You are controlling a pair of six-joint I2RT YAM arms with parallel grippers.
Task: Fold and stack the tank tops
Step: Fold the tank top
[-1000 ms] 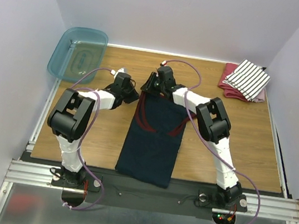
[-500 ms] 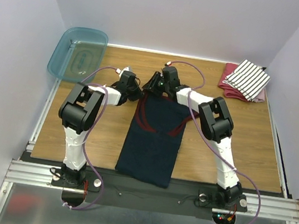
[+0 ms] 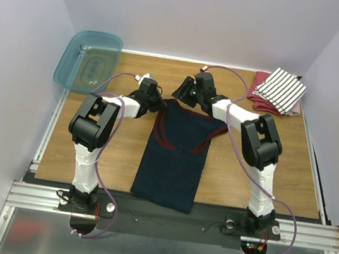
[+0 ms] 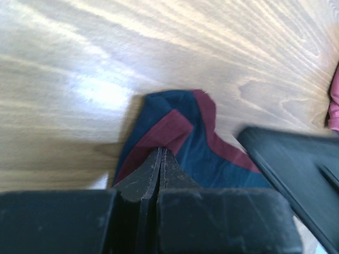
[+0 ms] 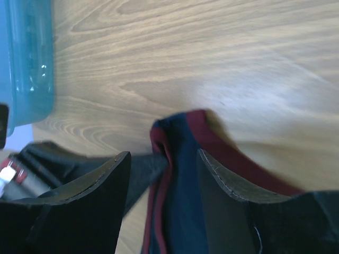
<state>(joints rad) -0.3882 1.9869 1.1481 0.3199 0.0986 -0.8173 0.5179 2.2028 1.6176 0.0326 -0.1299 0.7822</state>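
Note:
The navy tank top [image 3: 174, 160] with red trim lies flat down the middle of the table, its straps at the far end. My left gripper [image 3: 158, 104] is shut on the left strap [image 4: 172, 124], pinching the red-trimmed cloth between its fingertips [image 4: 161, 154] low over the wood. My right gripper [image 3: 181, 93] stands part open above the top's far edge by the left strap, near my left gripper. The white striped tank top [image 3: 280, 89] sits folded at the far right corner.
A teal plastic bin [image 3: 89, 60] stands at the far left corner, also in the right wrist view [image 5: 26, 63]. The striped top rests on a folded red cloth [image 3: 258, 99]. Bare wooden table [image 3: 279, 162] lies either side of the navy top.
My right gripper has opened and let go of the cloth by the left strap, shifting a little right and farther. My left gripper has carried the left strap farther, and the top's upper edge now lies spread out.

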